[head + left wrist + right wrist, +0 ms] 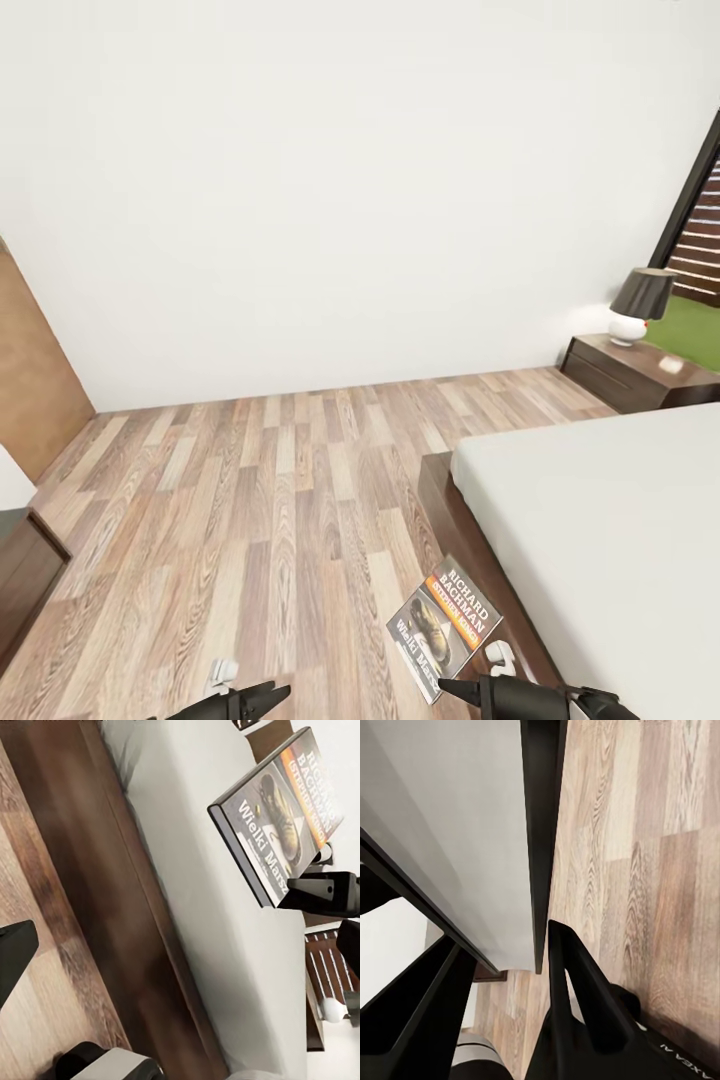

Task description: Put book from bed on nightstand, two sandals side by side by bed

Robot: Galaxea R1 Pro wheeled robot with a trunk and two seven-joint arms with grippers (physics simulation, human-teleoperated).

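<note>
The right pincer [448, 688] is pinching the book [445, 625] by its lower edge, above the floor beside the bed [600, 520]. The left pincer [270, 693] is hanging spread. With such thin grip, the book could slip while travelling to the nightstand [625, 375].

The thin dark paperback book [444, 630] with a shoe picture carries white lettering "RICHARD BACHMAN" at the upper part of its cover. Under it is an orange band with the words "(STEPHEN KING)". Along the lower cover stands white text "Wielki Mars", readable in the left wrist view [279, 817]; its end is hidden.
</note>
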